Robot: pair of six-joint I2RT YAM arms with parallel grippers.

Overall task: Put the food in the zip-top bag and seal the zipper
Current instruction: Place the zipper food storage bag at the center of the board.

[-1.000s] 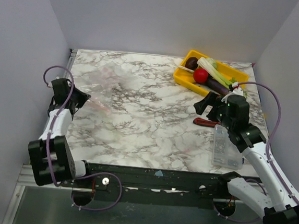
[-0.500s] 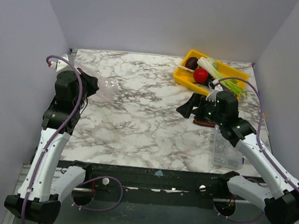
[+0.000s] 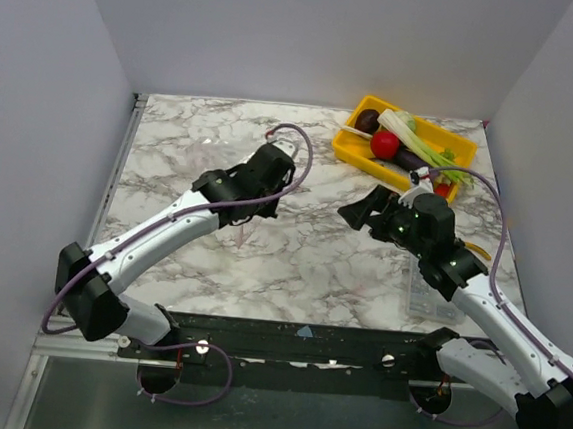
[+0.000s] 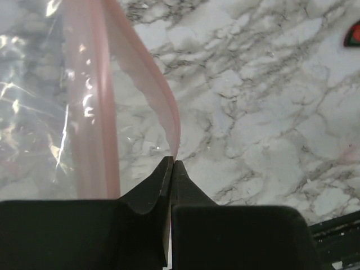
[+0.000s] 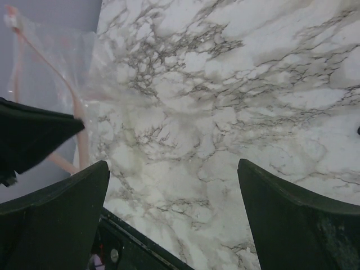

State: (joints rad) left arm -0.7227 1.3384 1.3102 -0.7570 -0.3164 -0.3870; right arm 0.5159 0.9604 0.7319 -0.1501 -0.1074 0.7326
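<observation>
The 2 left fingers (image 4: 147,194) are pinched tight on the thin pale pink press-seal zipper (image 4: 169,115) of the floppy see-through plastic bag (image 4: 39,107). The bag is near the middle of the white marbled surface (image 3: 302,266), and we cannot tell whether it touches it. The 2 right fingers (image 5: 62,197) are spread wide over bare marble, just right of centre. The small toy vegetables (image 3: 385,145) lie in the yellow plastic tray (image 3: 348,152) at the far right, well apart from the bag.
</observation>
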